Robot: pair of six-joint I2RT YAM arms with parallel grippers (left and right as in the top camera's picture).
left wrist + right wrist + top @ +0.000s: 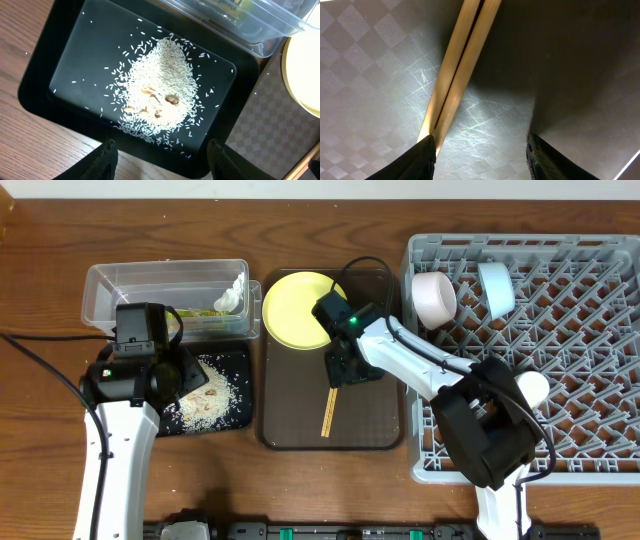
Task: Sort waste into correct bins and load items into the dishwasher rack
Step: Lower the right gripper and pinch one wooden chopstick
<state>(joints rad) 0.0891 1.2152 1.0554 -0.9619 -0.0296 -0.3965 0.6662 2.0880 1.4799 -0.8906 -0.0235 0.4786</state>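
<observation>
- The right gripper [480, 150] hangs low over the big brown serving tray [375, 420]. Its jaws are partway apart and it's got nothing in them.
- The two wooden chopsticks [460, 65] lie flat on that tray, right beside its left finger. My guess is they're the next grab.
- The round yellow plate [295, 308] sits at the far end of the same tray, so it's not loaded yet either.
- In the large grey plastic dishwasher rack [600, 380] there's already a white bowl [435, 297], a light blue bowl [495, 288] and a small pale cup [532, 387].
- The left gripper [162, 150] hovers over the shallow black rectangular tray [50, 75], jaws apart and empty.
- The loose whitish rice scraps [160, 85] are heaped in that black tray.
- The clear plastic tub [150, 280] beside it holds the yellow-green snack wrapper [197, 311] and the crumpled white tissue [233, 295], so the waste side looks done to me.
</observation>
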